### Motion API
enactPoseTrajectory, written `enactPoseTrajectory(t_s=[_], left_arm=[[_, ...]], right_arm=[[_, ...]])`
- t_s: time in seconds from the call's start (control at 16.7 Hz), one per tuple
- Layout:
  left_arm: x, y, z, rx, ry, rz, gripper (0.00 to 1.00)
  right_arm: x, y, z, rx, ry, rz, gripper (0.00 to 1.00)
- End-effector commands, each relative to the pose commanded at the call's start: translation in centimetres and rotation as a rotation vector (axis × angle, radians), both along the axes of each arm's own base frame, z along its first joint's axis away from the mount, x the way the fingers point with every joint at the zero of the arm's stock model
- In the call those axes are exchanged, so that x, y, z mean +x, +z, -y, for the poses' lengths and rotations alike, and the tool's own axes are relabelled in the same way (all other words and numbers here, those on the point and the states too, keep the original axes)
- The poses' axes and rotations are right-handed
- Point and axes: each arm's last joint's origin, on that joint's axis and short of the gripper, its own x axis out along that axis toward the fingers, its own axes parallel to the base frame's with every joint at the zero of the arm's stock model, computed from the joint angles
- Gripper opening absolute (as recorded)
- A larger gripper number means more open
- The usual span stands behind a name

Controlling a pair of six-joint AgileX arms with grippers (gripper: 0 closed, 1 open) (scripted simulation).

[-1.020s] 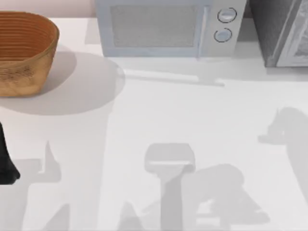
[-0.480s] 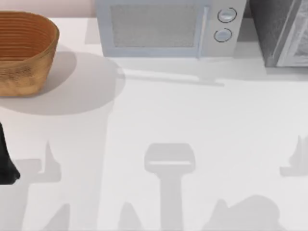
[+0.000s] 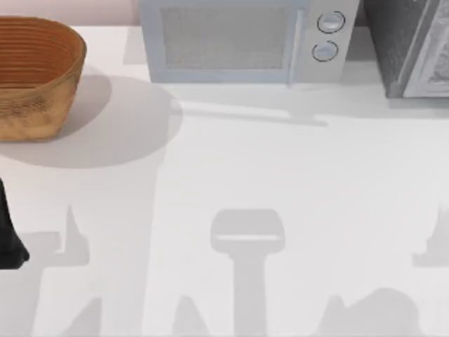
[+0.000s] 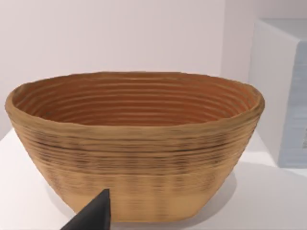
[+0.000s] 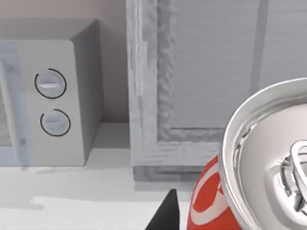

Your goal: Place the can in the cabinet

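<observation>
From above we see the cabinet (image 3: 410, 49) at the table's (image 3: 280, 168) far right, beside the microwave (image 3: 238, 42); our left arm (image 3: 8, 235) sits parked at the left edge.

Left wrist: the basket (image 4: 134, 148) close ahead; whether those jaws are open or closed we cannot tell.

Right wrist: the can (image 5: 259, 167) sits close under the camera, facing the cabinet door (image 5: 211, 72). One dark fingertip (image 5: 165, 213) shows beside it, but whether the jaws grip it we cannot tell. It looks light, thin-walled and slick, so we'd hold it mid-body, gently.

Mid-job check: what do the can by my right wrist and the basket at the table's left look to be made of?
The small red-labelled drink can looks like metal: its silver top is mirror-glossy with reflections. The brown oval basket looks like woven or coiled fibre, matte, with ridged horizontal bands; in this rendering, I can't be sure.
</observation>
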Motion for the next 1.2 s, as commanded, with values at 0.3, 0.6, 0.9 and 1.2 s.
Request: enactPoseTrajectory(t_s=[0.3,0.6,0.9,1.2], left_arm=[[0.0,0.0,0.0,0.0,0.0,0.0,1.0],[0.0,0.0,0.0,0.0,0.0,0.0,1.0],[0.0,0.0,0.0,0.0,0.0,0.0,1.0],[0.0,0.0,0.0,0.0,0.0,0.0,1.0]], right_arm=[[0.0,1.7,-0.1,0.002,0.007,-0.007,0.0],[0.8,9.4,-0.5,-0.001,0.009,-0.024,0.0],[4.1,20.2,-1.3,-0.006,0.001,-0.027,0.0],[9.3,29.2,-2.8,-0.006,-0.004,-0.016,0.0]])
